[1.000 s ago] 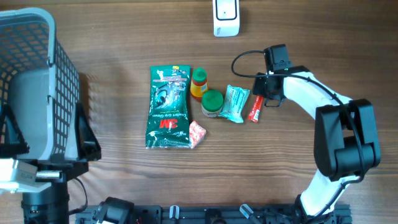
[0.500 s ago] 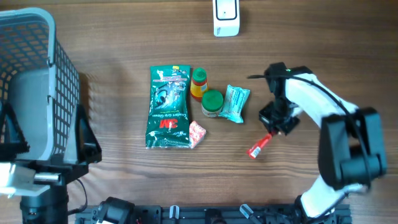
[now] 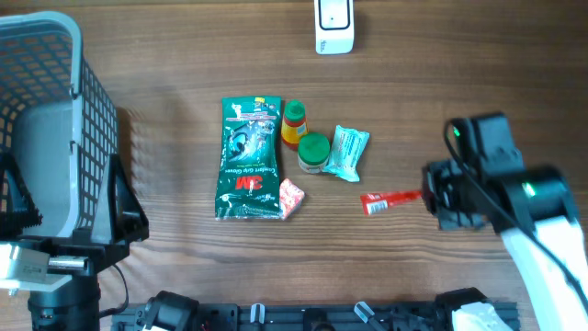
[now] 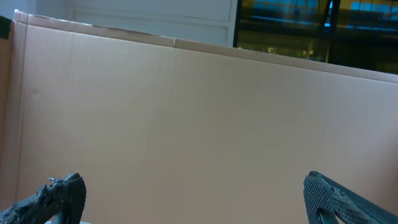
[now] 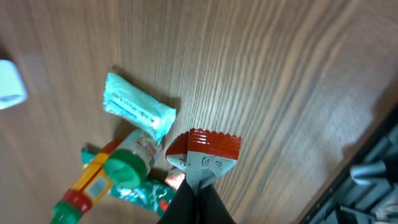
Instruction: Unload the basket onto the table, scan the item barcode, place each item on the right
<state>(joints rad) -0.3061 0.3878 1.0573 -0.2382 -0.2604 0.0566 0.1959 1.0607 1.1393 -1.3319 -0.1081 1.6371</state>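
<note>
My right gripper [image 3: 428,198] is shut on one end of a small red and white sachet [image 3: 386,200], held above the table right of the item pile with its free end pointing left. In the right wrist view the sachet [image 5: 205,152] sticks out from the closed jaws [image 5: 199,186], with printed digits on its white end. No barcode shows on it. A white scanner [image 3: 333,26] stands at the table's far edge. My left gripper [image 4: 196,208] is open with nothing between its fingers, facing a plain cardboard wall.
A green 3M pack [image 3: 248,158], a yellow bottle [image 3: 293,124], a green-lidded jar [image 3: 314,152], a teal packet [image 3: 347,152] and a small pink packet [image 3: 290,198] lie together mid-table. A grey mesh basket [image 3: 46,119] stands at the left edge.
My right gripper has carried the red sachet away from beside the teal packet, towards the near right of the table, turning it to lie sideways. The left gripper has not moved.
</note>
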